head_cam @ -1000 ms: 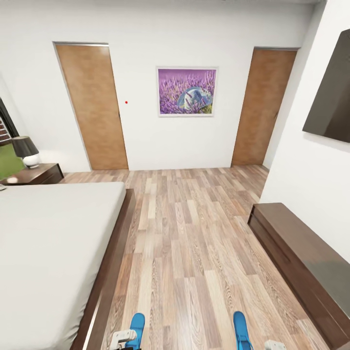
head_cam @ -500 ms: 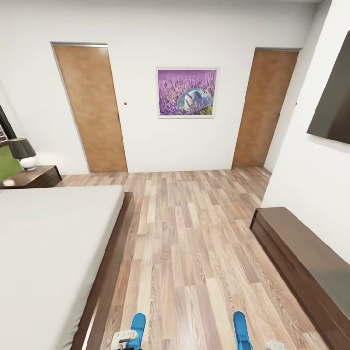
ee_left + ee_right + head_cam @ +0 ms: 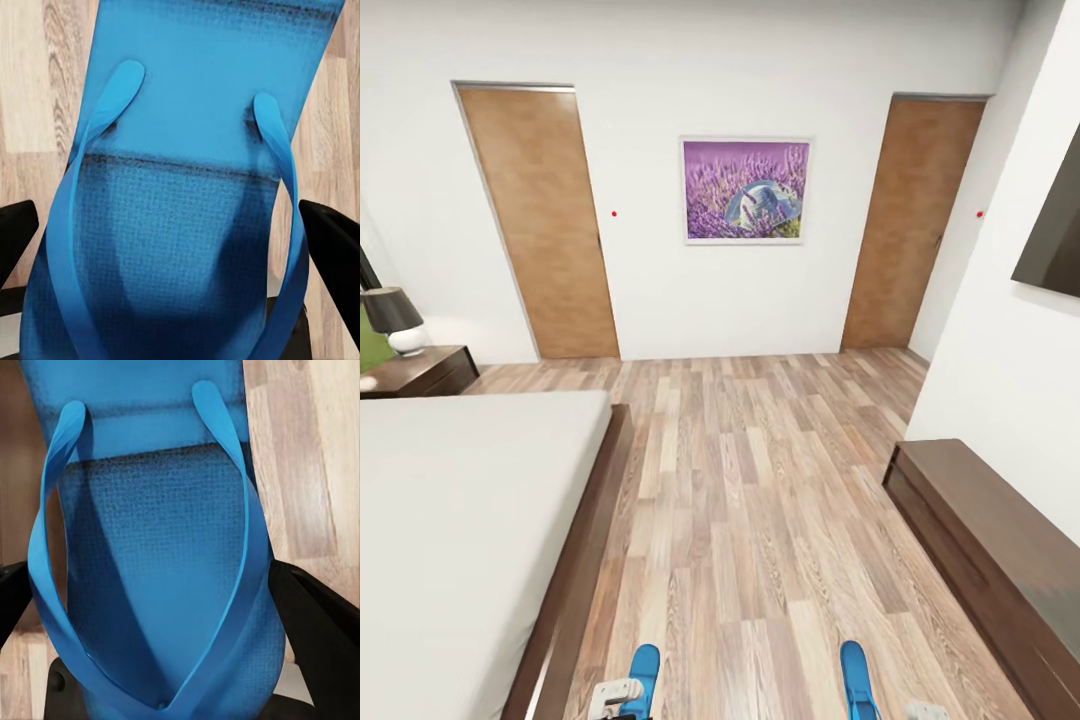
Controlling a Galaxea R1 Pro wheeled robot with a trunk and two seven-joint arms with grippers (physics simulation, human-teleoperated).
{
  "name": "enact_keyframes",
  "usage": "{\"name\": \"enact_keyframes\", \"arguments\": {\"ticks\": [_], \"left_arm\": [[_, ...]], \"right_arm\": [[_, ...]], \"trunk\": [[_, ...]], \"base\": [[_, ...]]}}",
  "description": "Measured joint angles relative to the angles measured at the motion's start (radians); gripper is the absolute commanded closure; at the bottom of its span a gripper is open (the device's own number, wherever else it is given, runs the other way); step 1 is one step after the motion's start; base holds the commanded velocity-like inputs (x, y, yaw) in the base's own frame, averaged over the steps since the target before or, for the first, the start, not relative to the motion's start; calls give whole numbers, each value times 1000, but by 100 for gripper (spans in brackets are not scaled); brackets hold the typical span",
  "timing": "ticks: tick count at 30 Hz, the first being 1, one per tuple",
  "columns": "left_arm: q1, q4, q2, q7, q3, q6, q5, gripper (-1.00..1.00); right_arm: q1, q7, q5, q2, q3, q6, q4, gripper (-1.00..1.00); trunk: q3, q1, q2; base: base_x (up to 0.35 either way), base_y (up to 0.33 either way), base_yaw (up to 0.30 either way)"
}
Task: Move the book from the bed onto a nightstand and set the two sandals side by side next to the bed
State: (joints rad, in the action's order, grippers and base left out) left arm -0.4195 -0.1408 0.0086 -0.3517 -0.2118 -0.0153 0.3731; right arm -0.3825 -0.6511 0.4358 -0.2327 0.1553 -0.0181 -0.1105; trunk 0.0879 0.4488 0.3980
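I hold one blue sandal in each hand. In the head view the left sandal and the right sandal stick up at the bottom edge, over the wood floor. Up close, my left gripper is shut on its sandal, with black fingers on both sides. My right gripper is shut on the other sandal the same way. The bed, with a grey mattress, lies at the left. A dark nightstand stands beyond it. The book is out of view.
A lamp sits on the nightstand. A long low dark cabinet runs along the right wall under a dark screen. Two brown doors flank a purple painting. Open wood floor lies between bed and cabinet.
The whole head view has shifted as the camera moved: doors spread outward, and the bed and cabinet sit lower. Both sandals stay in the grippers at the same spot in the picture.
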Motion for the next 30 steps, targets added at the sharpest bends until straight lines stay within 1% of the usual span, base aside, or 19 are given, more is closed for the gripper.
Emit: {"name": "enact_keyframes", "arguments": {"ticks": [13, 18, 30], "left_arm": [[0, 0, -1, 0, -1, 0, 0, 100], [0, 29, -12, 0, -2, 0, -1, 100], [0, 33, -14, -2, 0, 0, 0, 100]], "right_arm": [[0, 0, 0, 0, 0, 0, 0, 100], [0, 0, 0, 0, 0, 0, 0, 100], [0, 1, 1, 0, 0, 0, 1, 100]], "trunk": [[0, 0, 0], [0, 0, 0], [0, 0, 0]], "base": [[324, 0, 0], [324, 0, 0], [325, 0, 0]]}}
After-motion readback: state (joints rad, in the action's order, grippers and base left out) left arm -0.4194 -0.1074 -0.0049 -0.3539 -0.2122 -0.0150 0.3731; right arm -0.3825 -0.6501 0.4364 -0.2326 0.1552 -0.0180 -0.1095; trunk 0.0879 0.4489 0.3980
